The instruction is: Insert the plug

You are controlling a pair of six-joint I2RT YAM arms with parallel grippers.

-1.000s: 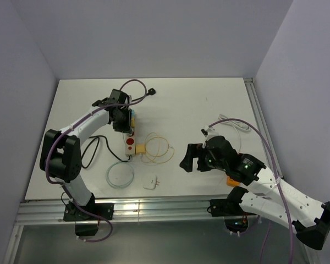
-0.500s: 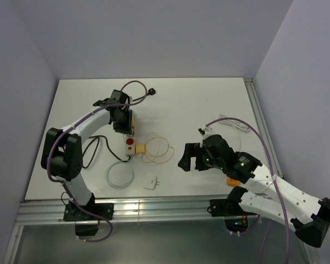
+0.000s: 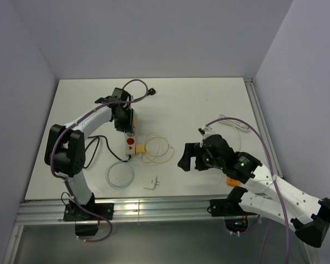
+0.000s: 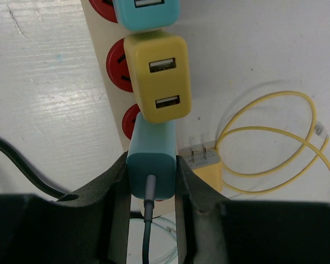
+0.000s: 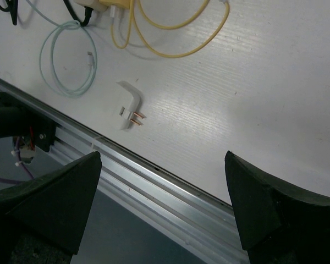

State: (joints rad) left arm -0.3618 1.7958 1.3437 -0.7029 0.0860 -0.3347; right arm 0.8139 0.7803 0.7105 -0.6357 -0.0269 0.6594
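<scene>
My left gripper [image 4: 152, 181] is shut on a teal plug [image 4: 152, 159] with a grey cable. It holds the plug at a red socket [image 4: 130, 122] of the cream power strip [image 4: 104, 82], just below a seated yellow USB adapter [image 4: 157, 77]. A light blue adapter [image 4: 146, 8] sits in the socket above that. The plug hides its own pins. In the top view the left gripper [image 3: 122, 116] is over the strip [image 3: 130, 142]. My right gripper [image 3: 188, 157] is open and empty above the table's front right.
A loose yellow plug [image 4: 204, 163] with a coiled yellow cable [image 3: 158, 148] lies right of the strip. A white plug [image 5: 130, 106] and a pale teal cable coil [image 5: 69, 60] lie near the front edge rail [image 5: 154, 181]. A white cable [image 3: 231, 122] lies far right.
The left gripper has shifted slightly along the strip with the teal plug. The right gripper moved a little to the left, then stayed still.
</scene>
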